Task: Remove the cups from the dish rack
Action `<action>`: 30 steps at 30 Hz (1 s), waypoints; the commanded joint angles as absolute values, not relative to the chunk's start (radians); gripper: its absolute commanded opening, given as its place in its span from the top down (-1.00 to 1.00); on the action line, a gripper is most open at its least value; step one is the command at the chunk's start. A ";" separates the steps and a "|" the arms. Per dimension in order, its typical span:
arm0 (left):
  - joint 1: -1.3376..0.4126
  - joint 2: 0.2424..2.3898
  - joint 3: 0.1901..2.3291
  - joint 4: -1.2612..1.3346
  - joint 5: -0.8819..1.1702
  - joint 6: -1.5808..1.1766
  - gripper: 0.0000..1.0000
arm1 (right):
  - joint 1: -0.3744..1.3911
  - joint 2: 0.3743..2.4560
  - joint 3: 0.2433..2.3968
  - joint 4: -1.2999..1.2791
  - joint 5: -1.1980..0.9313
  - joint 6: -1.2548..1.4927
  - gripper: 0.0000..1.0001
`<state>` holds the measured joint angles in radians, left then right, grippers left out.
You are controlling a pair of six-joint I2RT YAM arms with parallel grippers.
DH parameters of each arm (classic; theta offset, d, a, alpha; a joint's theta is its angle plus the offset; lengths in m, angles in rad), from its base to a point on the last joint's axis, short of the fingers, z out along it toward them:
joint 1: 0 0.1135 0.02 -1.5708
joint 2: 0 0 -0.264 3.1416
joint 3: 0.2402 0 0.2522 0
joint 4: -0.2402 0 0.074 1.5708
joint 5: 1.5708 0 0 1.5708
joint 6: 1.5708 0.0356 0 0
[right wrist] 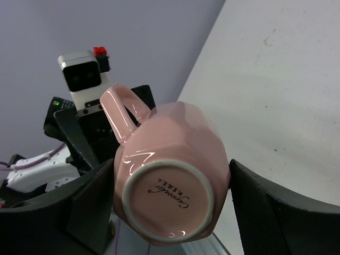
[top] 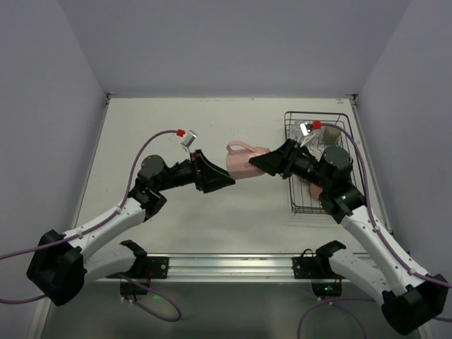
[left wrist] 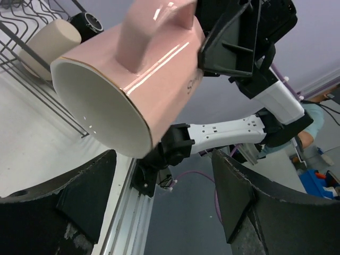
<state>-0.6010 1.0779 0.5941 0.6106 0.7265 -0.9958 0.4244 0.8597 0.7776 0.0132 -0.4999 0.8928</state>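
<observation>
Top view, pale pink mug (top: pixel 239 161): it is held aloft on its side over the surface (top: pixel 176 120), just left of the dish rack (top: pixel 318 113), between the two arms.
Top view, right pincer (top: pixel 258 164): it is closed on the mug's base end. We judge this leaves the mouth end free for the other arm.
Top view, left pincer (top: pixel 224 178): it points at the mug from the left, near but apart, and carries nothing.
Left wrist view, mug (left wrist: pixel 127 79): the cream mouth faces us with the handle up, and the right pincer (left wrist: pixel 226 45) clamps the far end.
Left wrist view, left fingers (left wrist: pixel 79 202): they are spread wide and empty below the rim. We judge they are set to receive the mug in a handover.
Left wrist view, rack (left wrist: pixel 21 32): a beige cup (left wrist: pixel 53 42) and a black mug (left wrist: pixel 87 24) lie inside, so the unloading is unfinished.
Right wrist view, mug (right wrist: pixel 170 186): the stamped base faces us with the handle upward, and the right fingers (right wrist: pixel 90 207) press both its sides.
Right wrist view, left pincer: it sits behind the mug, and we cannot tell its spread from here.
</observation>
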 commanded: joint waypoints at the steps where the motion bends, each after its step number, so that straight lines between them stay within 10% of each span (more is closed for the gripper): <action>1: -0.612 1.091 0.615 0.698 0.716 -1.028 -0.51 | 0.436 0.853 0.764 0.278 -0.589 0.986 0.34; 14: -0.626 1.134 0.635 0.775 0.680 -1.042 -0.05 | 0.491 0.969 0.677 0.454 -0.607 1.060 0.35; 19: -0.626 1.124 0.629 0.782 0.644 -1.031 0.98 | 0.495 1.005 0.634 0.552 -0.615 1.107 0.33; 25: -0.626 1.028 0.627 0.724 0.543 -0.956 1.00 | 0.497 1.042 0.603 0.604 -0.617 1.109 -0.97; 30: -0.624 0.908 0.617 0.521 0.398 -0.835 1.00 | 0.495 0.982 0.617 0.534 -0.565 1.042 -0.98</action>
